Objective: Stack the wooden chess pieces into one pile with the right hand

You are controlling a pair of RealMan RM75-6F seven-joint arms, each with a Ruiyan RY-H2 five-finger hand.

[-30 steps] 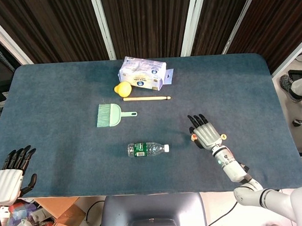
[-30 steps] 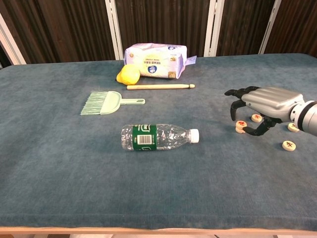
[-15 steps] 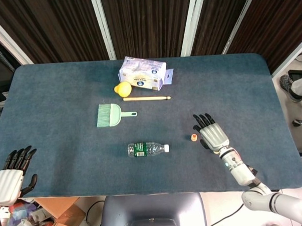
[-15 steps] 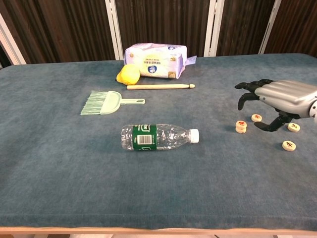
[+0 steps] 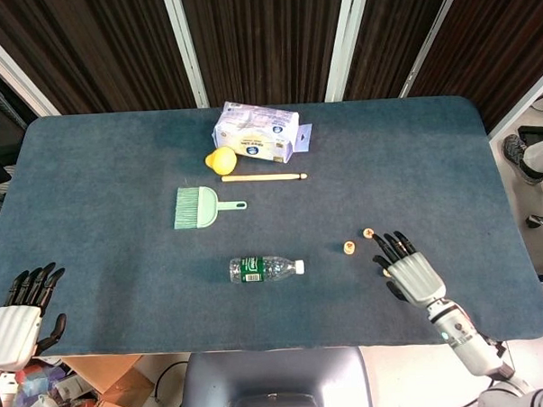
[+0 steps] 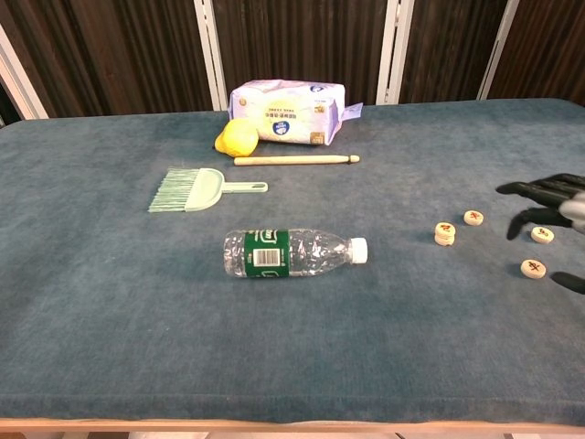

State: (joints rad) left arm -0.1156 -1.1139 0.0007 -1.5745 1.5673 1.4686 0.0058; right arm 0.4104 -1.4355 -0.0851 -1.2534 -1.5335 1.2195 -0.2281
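Observation:
Several round wooden chess pieces lie at the table's right. A short stack of two (image 6: 445, 233) stands left of a single piece (image 6: 473, 217). Two more singles (image 6: 542, 235) (image 6: 534, 268) lie further right. The head view shows the stack (image 5: 349, 248) and one single (image 5: 368, 233); the rest are hidden by my right hand (image 5: 408, 273). That hand hovers over the two right-hand pieces with its fingers spread and holds nothing. Only its dark fingertips (image 6: 548, 189) show at the chest view's right edge. My left hand (image 5: 20, 318) rests off the table's near left corner, empty.
A plastic bottle (image 6: 291, 252) lies on its side left of the pieces. Further back are a green dustpan brush (image 6: 196, 190), a wooden stick (image 6: 294, 160), a lemon (image 6: 237, 137) and a tissue pack (image 6: 286, 101). The table's right edge (image 5: 510, 202) is near my right hand.
My right hand has drawn back from the stack toward the near right, uncovering the stack and the single beside it. The left hand has not moved.

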